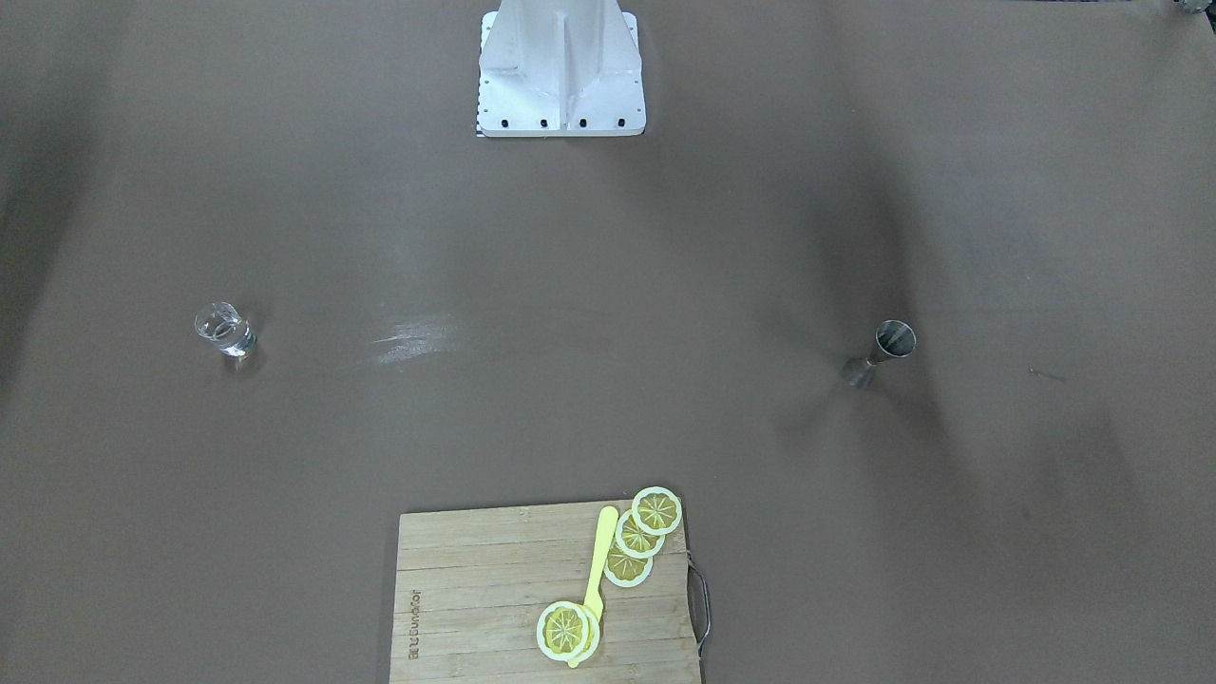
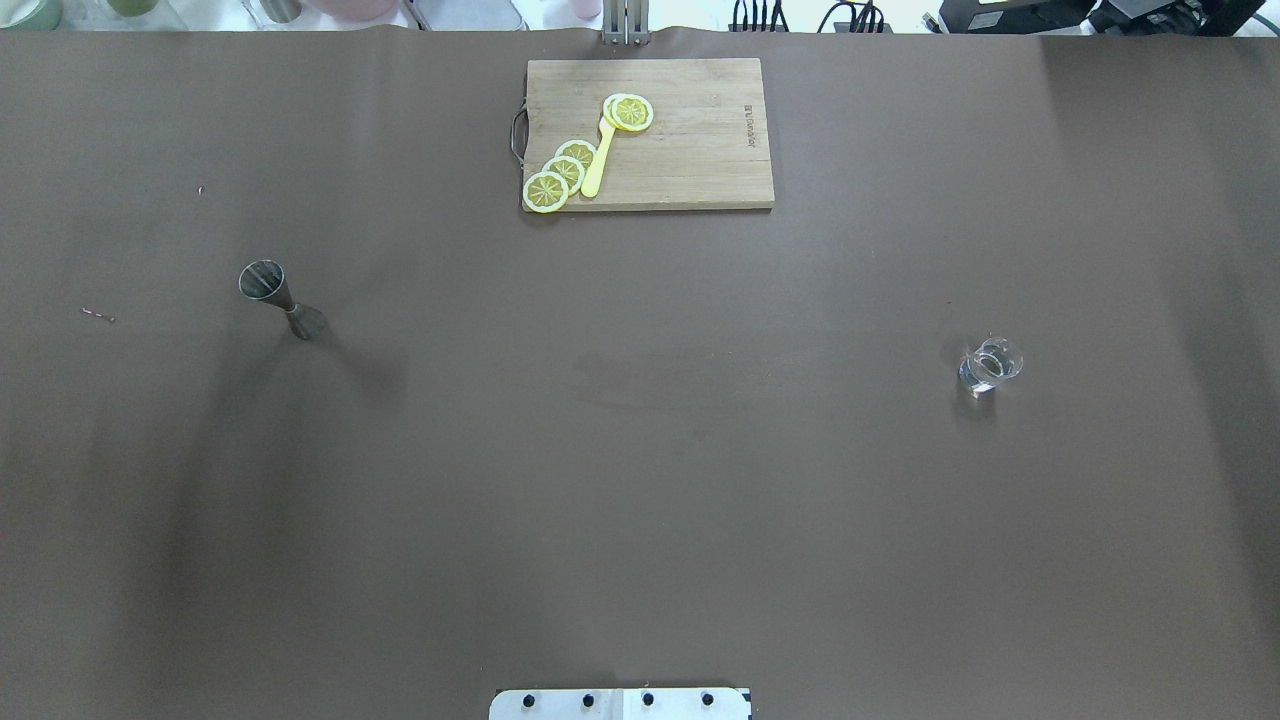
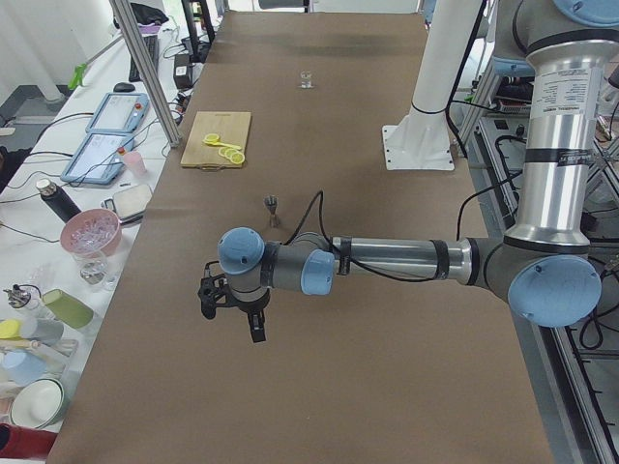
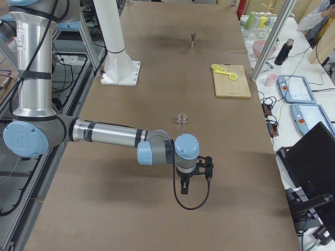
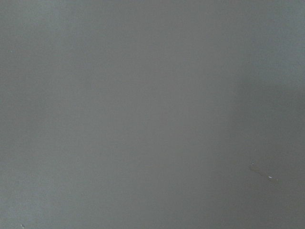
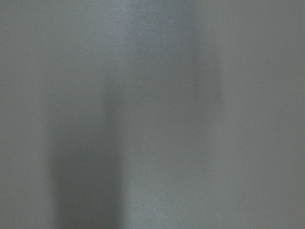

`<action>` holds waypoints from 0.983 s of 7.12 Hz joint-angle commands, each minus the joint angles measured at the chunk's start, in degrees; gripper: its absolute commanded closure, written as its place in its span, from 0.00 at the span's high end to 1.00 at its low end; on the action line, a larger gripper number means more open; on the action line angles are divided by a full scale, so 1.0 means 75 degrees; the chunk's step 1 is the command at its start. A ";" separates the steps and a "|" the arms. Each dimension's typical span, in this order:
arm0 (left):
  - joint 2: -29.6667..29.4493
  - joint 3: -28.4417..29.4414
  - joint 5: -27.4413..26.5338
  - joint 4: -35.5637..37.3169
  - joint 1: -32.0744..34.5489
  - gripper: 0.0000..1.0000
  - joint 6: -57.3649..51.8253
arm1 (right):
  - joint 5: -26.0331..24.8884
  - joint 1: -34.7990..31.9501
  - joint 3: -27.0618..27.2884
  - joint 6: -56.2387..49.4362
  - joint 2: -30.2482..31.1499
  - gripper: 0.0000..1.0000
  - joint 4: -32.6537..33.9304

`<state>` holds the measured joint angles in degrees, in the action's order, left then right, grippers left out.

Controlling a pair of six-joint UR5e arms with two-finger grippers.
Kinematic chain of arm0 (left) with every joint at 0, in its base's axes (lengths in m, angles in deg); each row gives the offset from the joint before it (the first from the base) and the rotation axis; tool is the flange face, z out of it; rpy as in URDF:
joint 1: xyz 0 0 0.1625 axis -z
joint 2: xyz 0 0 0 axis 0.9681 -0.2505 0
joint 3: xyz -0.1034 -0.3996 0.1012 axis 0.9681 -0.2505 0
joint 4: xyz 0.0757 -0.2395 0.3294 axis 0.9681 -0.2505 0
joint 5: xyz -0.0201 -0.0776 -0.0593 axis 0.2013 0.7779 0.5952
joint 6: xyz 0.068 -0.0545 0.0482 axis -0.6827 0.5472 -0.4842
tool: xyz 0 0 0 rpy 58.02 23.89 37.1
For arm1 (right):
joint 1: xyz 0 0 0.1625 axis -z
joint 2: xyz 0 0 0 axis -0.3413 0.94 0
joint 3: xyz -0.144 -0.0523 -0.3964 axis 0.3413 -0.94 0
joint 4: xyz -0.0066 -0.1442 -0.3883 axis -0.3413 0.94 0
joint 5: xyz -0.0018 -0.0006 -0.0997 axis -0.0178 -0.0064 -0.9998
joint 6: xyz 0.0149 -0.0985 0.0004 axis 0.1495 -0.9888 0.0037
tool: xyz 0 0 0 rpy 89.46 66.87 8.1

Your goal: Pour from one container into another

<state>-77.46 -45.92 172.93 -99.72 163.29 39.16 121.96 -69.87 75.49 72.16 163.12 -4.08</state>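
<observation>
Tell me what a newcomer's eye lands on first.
Bright lemon slices on the wooden cutting board, at the table's far edge, stand out first. Then the clear glass on the robot's right and the steel jigger on its left, far apart. In the side views, the left arm and right arm reach out over the table.

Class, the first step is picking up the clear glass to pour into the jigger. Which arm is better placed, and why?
Right. The clear glass stands on the robot's right side, nearer the right gripper. The jigger stands far off on its left, nearer the left gripper.
</observation>
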 commanded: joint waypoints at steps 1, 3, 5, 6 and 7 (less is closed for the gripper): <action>0.0002 -0.0004 0.0000 0.0000 0.0000 0.99 0.0000 | 0.0001 0.0000 0.0024 -0.0072 0.0041 1.00 -0.0006; -0.0010 0.0007 0.0000 0.0000 0.0000 0.99 0.0000 | 0.0024 0.0000 0.0012 -0.0073 0.0030 1.00 -0.0017; -0.0010 0.0019 0.0000 0.0000 -0.0012 0.99 0.0000 | 0.0024 0.0000 0.0013 -0.0084 -0.0017 1.00 -0.0017; -0.0010 0.0031 0.0000 0.0000 -0.0012 0.99 0.0012 | 0.0024 0.0012 0.0024 -0.0084 -0.0168 1.00 -0.0017; -0.0010 0.0054 0.0000 0.0000 -0.0012 0.99 0.0012 | 0.0071 0.0012 0.0036 -0.0096 -0.0227 1.00 -0.0017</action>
<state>-77.54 -45.70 172.93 -99.72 163.21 39.21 122.23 -69.81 75.67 71.53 162.20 -4.21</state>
